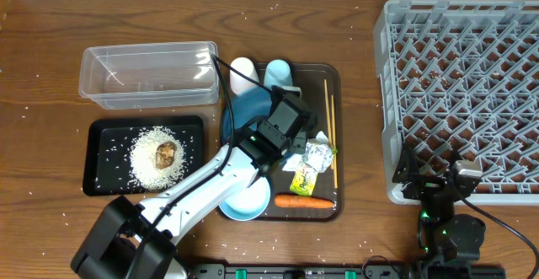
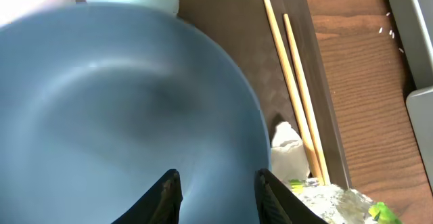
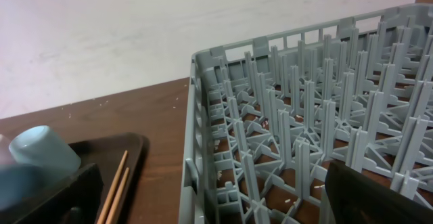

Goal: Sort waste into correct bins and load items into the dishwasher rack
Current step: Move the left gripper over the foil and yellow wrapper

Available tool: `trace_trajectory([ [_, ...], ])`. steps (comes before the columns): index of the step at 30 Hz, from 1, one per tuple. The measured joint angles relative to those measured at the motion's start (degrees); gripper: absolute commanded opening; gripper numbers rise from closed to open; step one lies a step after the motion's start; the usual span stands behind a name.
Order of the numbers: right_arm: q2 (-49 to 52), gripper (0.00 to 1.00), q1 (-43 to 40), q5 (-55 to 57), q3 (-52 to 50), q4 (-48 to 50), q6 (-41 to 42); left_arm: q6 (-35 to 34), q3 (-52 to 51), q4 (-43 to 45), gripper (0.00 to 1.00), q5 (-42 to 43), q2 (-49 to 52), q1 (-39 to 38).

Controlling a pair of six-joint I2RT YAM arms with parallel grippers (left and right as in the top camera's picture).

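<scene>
The biggest thing is the grey rack [image 1: 463, 93]. It sits to the right of the brown tray [image 1: 310, 89], with a strip of table between them. The clear tub [image 1: 143, 51] is to the left of the brown tray, toward the back. The black tray [image 1: 101, 174] is also to the left of the brown tray, nearer the front.

The left arm reaches over the brown tray from the front left. The left gripper [image 2: 216, 173] hangs over the big blue plate [image 1: 244, 110], which is on the left part of the brown tray. Its two fingers [image 2: 169, 190] are apart, and the plate shows in the gap. They pinch nothing that I can see, but I cannot tell if they touch the plate. The right gripper [image 3: 210, 183] is off to the right of the brown tray, by the front corner of the rack. Its fingers are spread wide with nothing between them.

A small pale bowl [image 1: 248, 203] sits at the front edge of the brown tray, partly under the arm. The white cup [image 1: 244, 70] and the light-blue cup [image 1: 278, 72] sit side by side at the back of the brown tray. The orange carrot [image 1: 303, 201] lies at its front right corner. The crumpled wrapper [image 1: 313, 155] is just behind the carrot. The chopsticks [image 1: 329, 136] lie along the right side of the brown tray, front to back. The brown lump [image 1: 166, 152] sits on a pile of white rice [image 1: 147, 169] in the black tray, left of the brown tray.
</scene>
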Motion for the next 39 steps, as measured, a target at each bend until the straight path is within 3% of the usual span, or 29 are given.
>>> trace_trajectory([
  [4, 0.0, 0.99, 0.0, 0.0, 0.0, 0.0, 0.0, 0.0, 0.2, -2.1, 0.37, 0.6, -1.1, 0.0],
  [13, 0.0, 0.99, 0.0, 0.0, 0.0, 0.0, 0.0, 0.2, 9.4, -23.3, 0.37, 3.4, -7.2, 0.0],
  [19, 0.0, 0.99, 0.0, 0.0, 0.0, 0.0, 0.0, 0.5, 11.0, -29.8, 0.36, 9.6, -7.2, -2.8],
  [29, 0.0, 0.99, 0.0, 0.0, 0.0, 0.0, 0.0, 0.0, 11.0, -26.9, 0.34, 9.4, 2.2, -11.7],
  [34, 0.0, 0.99, 0.0, 0.0, 0.0, 0.0, 0.0, 0.2, 11.0, -19.4, 0.1, 8.5, 6.4, -11.6],
  [39, 0.0, 0.99, 0.0, 0.0, 0.0, 0.0, 0.0, 2.0, 11.0, -11.1, 0.06, 5.9, 7.2, -11.6],
])
